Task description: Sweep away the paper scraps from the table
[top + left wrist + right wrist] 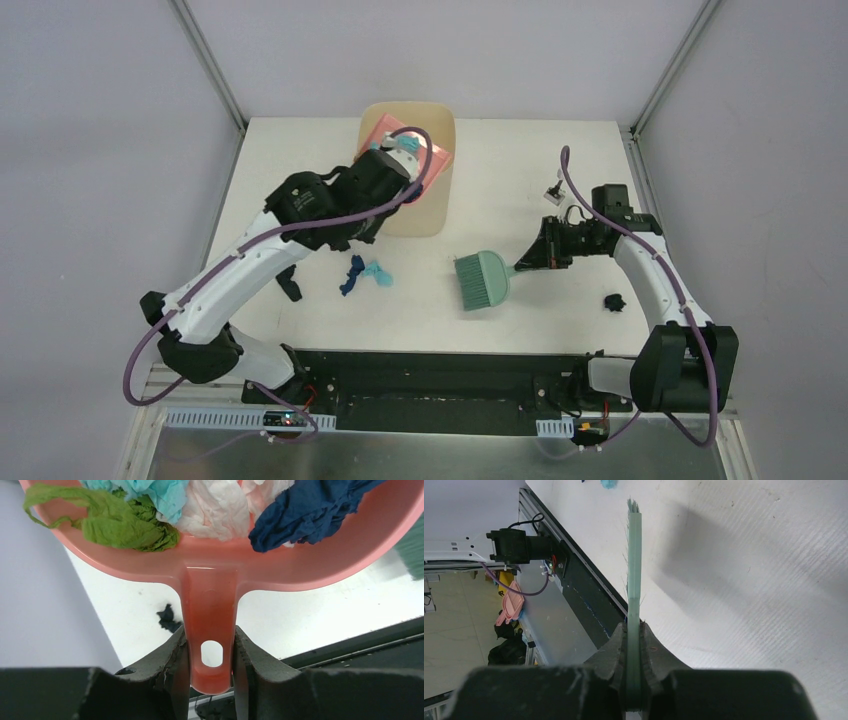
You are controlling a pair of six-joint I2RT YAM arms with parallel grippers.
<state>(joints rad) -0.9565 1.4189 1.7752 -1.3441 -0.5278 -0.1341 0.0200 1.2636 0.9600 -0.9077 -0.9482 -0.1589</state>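
Left hand [210, 656] pinched the pink dustpan [210, 572] by its handle; right hand [634, 642] clamped the green brush [634, 555]. Mid-frame paper scraps [376, 272] looked light, crumpled, soft: better swept than gripped.

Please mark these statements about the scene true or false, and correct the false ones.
1. The left gripper holds the pink dustpan by its handle. True.
2. The dustpan is empty. False: green, teal, white and dark blue paper scraps lie in it.
3. The right gripper is shut on the green brush. True.
4. No scraps remain on the table. False: a dark blue scrap and a teal scrap lie near its middle, a black scrap near the right arm.
5. The dustpan is over the beige bin. True.
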